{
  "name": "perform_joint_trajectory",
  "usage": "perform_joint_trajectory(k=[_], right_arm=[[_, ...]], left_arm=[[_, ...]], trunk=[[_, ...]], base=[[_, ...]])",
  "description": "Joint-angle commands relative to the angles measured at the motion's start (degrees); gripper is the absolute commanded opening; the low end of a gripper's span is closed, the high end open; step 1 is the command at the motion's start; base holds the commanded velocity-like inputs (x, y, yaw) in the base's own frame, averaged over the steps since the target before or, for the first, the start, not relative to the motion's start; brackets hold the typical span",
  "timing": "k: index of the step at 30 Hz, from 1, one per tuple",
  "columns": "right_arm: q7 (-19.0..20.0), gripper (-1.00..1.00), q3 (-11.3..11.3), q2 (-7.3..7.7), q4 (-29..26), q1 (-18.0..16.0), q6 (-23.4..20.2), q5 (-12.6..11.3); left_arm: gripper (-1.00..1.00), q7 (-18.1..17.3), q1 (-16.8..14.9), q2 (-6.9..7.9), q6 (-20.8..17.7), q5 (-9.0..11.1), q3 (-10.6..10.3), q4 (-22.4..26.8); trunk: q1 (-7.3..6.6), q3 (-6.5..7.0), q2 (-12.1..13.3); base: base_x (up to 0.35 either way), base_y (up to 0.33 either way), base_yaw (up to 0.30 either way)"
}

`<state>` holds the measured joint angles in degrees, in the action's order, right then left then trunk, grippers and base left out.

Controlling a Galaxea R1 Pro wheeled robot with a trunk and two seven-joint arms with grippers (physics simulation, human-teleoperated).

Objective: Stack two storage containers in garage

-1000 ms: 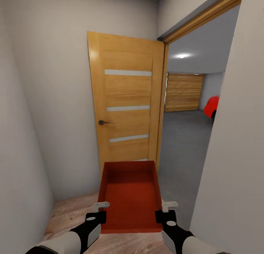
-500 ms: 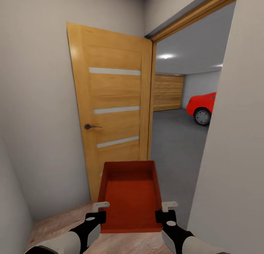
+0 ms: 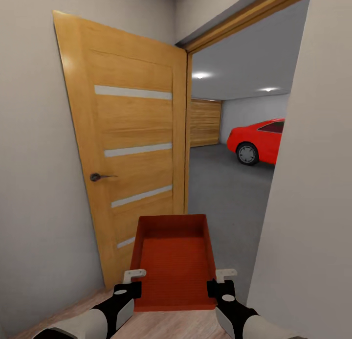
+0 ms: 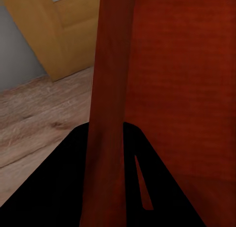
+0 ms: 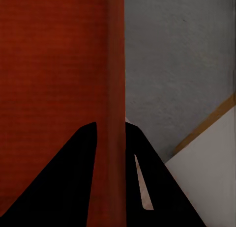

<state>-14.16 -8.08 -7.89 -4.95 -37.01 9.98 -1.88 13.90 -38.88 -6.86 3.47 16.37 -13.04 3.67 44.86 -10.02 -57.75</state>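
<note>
A narrow hallway with a light plank floor (image 3: 161, 327) ends at an open wooden door (image 3: 132, 153); past its frame lie the garage's grey concrete floor (image 3: 225, 192) and a red car (image 3: 256, 141), its front cut off by the near wall. One orange-red storage container (image 3: 173, 260) is carried out front, level. The left claw (image 3: 131, 280) clamps its left wall, the right claw (image 3: 222, 279) its right wall.
</note>
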Motion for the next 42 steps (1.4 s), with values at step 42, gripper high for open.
perform_joint_trajectory(k=[42], right_arm=[[0.28,-1.0,2.71,-0.02,0.2,-0.04,-0.05,-0.49]], left_arm=[[-1.0,0.07,-0.05,1.33,1.19,-0.2,2.49,0.28]], trunk=[[0.03,-0.08,-0.06]], base=[[0.174,0.158,-0.232]])
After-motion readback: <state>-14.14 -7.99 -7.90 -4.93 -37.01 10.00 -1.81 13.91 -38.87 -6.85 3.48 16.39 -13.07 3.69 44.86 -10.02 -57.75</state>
